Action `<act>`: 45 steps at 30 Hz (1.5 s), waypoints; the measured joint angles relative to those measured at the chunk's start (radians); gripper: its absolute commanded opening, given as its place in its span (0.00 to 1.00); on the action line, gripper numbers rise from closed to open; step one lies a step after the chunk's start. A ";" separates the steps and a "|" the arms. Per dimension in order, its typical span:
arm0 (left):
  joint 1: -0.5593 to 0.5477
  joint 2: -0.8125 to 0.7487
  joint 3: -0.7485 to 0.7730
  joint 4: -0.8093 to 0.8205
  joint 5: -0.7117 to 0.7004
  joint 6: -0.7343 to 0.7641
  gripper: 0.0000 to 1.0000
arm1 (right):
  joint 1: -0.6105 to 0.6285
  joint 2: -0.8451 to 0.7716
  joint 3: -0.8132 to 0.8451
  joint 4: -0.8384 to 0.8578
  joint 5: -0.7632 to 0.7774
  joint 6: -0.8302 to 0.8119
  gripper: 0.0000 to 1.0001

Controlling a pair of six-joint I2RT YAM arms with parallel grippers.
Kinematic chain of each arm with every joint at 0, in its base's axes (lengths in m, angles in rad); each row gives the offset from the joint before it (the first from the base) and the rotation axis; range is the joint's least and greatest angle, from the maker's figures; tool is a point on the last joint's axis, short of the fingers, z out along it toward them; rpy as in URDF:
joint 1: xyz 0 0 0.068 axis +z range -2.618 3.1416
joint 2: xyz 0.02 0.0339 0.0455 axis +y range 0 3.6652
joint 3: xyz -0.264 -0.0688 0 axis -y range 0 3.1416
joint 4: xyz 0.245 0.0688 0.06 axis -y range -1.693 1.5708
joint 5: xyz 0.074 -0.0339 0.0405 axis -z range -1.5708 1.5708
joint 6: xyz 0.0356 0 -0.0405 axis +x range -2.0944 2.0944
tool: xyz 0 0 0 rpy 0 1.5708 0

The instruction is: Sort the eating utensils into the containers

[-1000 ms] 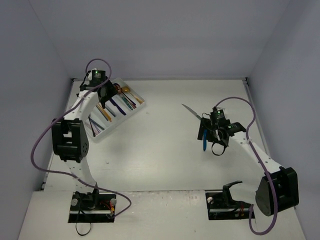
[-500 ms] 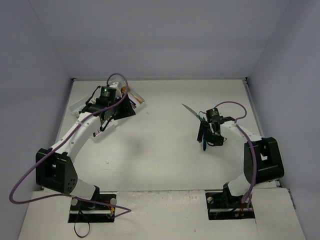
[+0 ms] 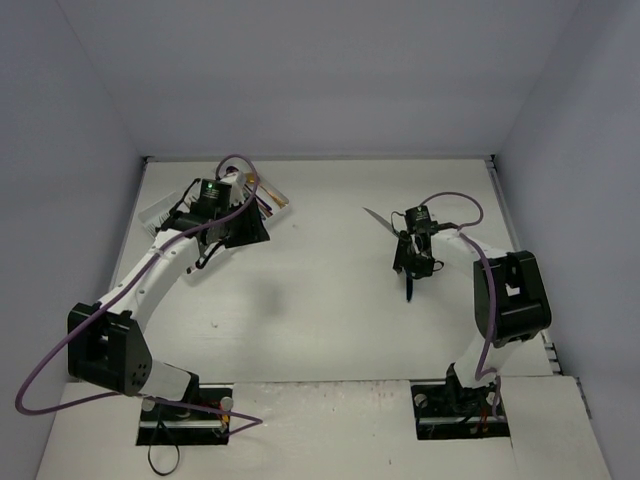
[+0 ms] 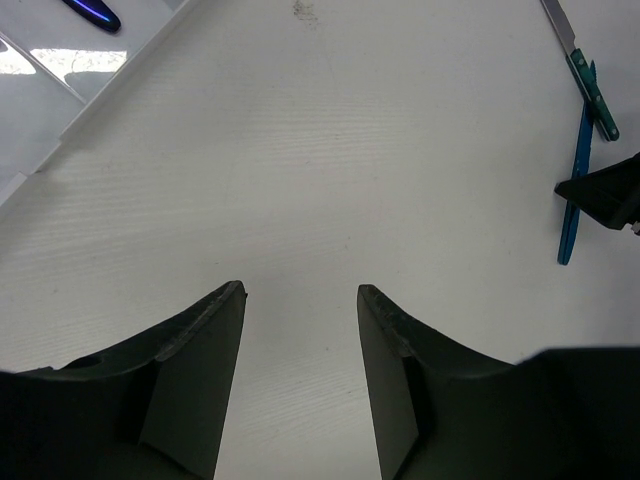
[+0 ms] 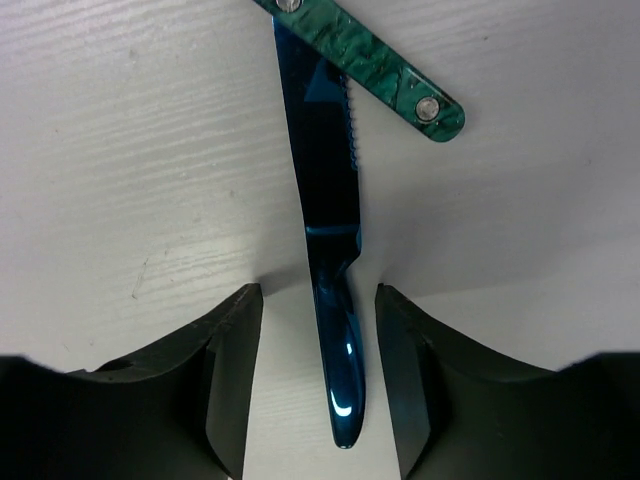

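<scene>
Top view first: the white tray sits at 10 o'clock on the worktop, and my left arm covers most of it. A few copper and gold utensils poke out at its far corner. I cannot tell which compartments they lie in.

Left wrist camera: the left end effector is open, its fingers well apart with nothing but bare worktop between them. At 11 o'clock in this view I catch the tray's edge and the tip of a dark purple-blue utensil lying inside it.

Over to the right, at about 3 o'clock on the worktop, two knives lie loose outside the tray. The blue knife lies flat, and the right end effector is down low over it and straddles the handle. The jaws are open, with a sliver of worktop showing on each side of the handle, so there is no grip on it. The knife's blade runs off toward 12 o'clock in the wrist view, its serrated edge facing 3 o'clock.

The teal-handled knife crosses the blue blade near its tip. Its two rivets are plain to see. From above, its silver blade points to 10 o'clock.
</scene>
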 measured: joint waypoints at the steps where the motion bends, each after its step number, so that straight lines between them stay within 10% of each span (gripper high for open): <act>1: 0.000 0.000 0.000 0.000 0.001 0.000 0.46 | 0.000 0.004 0.003 0.004 0.005 -0.001 0.31; 6: 0.000 0.000 -0.002 0.000 0.005 0.000 0.47 | 0.005 0.019 0.015 0.017 0.020 -0.015 0.01; 45: -0.145 0.078 -0.010 0.201 0.322 -0.235 0.46 | 0.318 -0.294 0.027 -0.109 -0.380 0.012 0.00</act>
